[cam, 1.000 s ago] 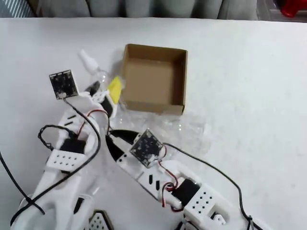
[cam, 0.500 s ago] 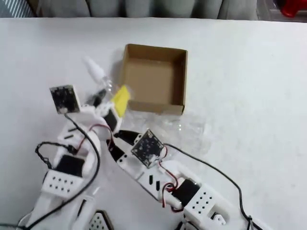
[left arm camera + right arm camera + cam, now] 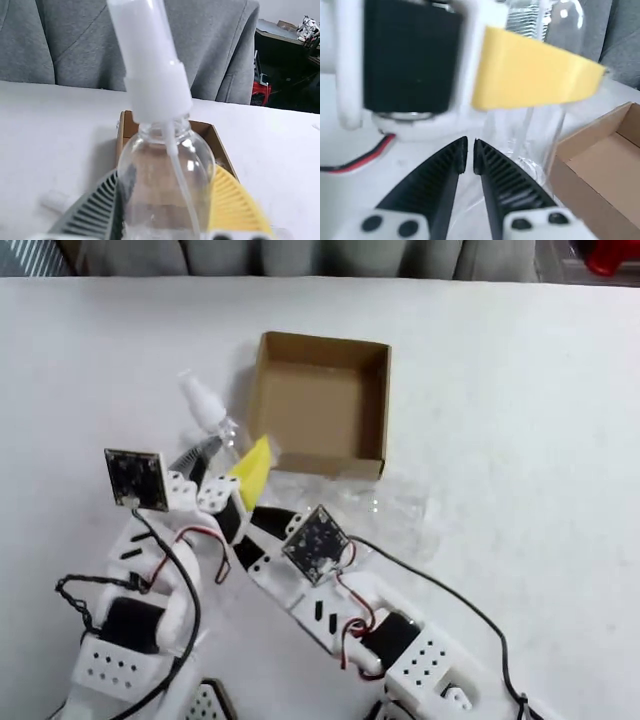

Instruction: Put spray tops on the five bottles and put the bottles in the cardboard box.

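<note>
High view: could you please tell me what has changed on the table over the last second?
The left arm, its jaws clamped on the bottle, drew back toward the near table edge, carrying the bottle along the cardboard box's side. The right arm shifted only slightly. The box and the clear wrapping in front of it stayed put.

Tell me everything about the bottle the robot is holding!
The bottle is clear, round-shouldered, looks like plastic and seems empty. A white spray top sits on its neck, with a thin tube running down inside. The left hand grips it between a grey finger and a yellow finger, just beside the cardboard box.
</note>
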